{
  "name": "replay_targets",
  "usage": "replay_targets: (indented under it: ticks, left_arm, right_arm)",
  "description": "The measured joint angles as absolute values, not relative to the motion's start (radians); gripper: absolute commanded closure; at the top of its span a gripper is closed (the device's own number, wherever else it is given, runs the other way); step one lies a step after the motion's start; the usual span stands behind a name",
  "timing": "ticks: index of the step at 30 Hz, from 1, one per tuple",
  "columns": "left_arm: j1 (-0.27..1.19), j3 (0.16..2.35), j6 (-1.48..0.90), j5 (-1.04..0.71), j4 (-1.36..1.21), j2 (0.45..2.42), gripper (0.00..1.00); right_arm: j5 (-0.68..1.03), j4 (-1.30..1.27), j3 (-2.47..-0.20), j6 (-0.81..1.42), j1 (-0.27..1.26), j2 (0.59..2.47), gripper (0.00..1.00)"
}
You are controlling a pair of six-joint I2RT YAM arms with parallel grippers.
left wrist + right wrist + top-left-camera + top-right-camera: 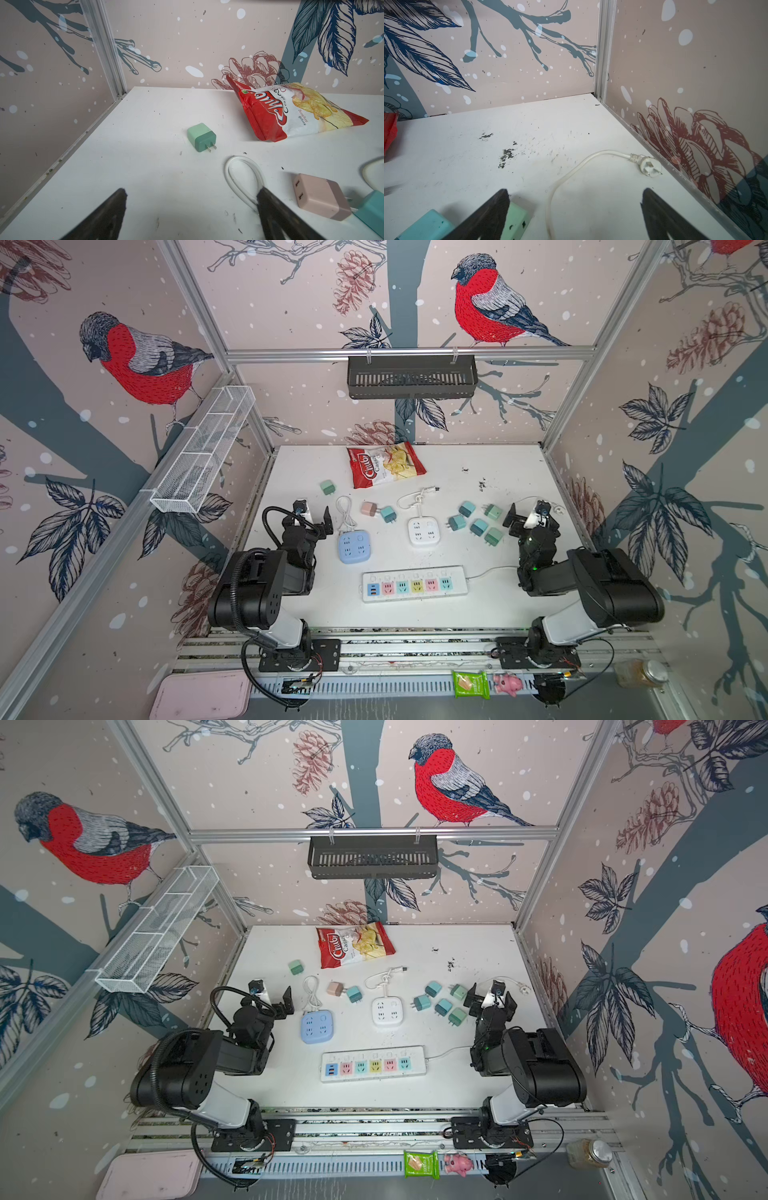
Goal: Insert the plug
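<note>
Field notes. The white, scuffed tabletop (478,614) carries the landmark: a pastel six-bay power strip (414,584). It lies flat near the front edge, and its white cord leaves from the right end.

The left pincer (314,514) has its jaws spread wide with nothing between them. It hangs beyond the strip's left end. In the left wrist view its fingertips (116,207) sit over bare tabletop, and one overlaps a white cable loop (245,178).

The right pincer (527,514) also stands wide apart and empty, beyond the strip's right end. In the right wrist view a white three-pin plug (651,167) lies on its cord by the side wall, well apart from the jaws.

The small plugs all lie loose on the tabletop behind the strip:
- A lone green adapter (328,487) lies on its side, prongs showing, far behind the strip's left end.
- A pink adapter (368,508) sits just beside a teal adapter (388,514), behind the strip's left half.
- A cluster of five adapters (478,526), teal and green, lies behind the strip's right end, near the right pincer.

A blue cube socket (354,546) stands just behind the strip's left end. A white cube socket (424,531) stands behind its middle. A red chip bag (386,464) lies farthest behind the strip, by the back wall.
</note>
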State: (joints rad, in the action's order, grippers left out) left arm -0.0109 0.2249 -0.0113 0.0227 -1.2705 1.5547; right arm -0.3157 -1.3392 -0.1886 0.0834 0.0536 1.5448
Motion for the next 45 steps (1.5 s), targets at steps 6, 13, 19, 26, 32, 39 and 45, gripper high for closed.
replay_targets:
  ticks: [6,13,19,26,32,39,45]
  left_arm:
    - [-0.011,0.221,-0.011,0.022,-1.272,1.554,0.03]
    - [-0.011,0.215,-0.011,0.019,-1.273,1.553,0.02]
    - [-0.011,0.217,-0.011,0.019,-1.273,1.553,0.02]
    - [-0.006,0.223,-0.011,0.021,-1.272,1.554,0.02]
    - [-0.001,0.223,-0.01,0.027,-1.272,1.554,0.02]
    - [0.015,0.301,-0.017,0.115,-1.136,1.456,0.02]
    - [0.034,0.436,-0.03,0.192,-0.855,1.355,0.02]
  right_arm:
    - [-0.316,-1.34,-0.186,0.083,0.054,1.544,0.0]
    - [-0.316,-1.341,-0.181,0.083,0.057,1.544,0.0]
    - [-0.316,-1.341,-0.181,0.083,0.057,1.544,0.01]
    - [-0.316,-1.34,-0.181,0.083,0.056,1.544,0.01]
    - [-0.316,-1.34,-0.182,0.083,0.056,1.544,0.01]
    - [-0.324,-1.318,-0.186,0.079,0.078,1.51,0.0]
    - [-0.383,-1.132,-0.271,0.08,0.092,1.34,0.01]
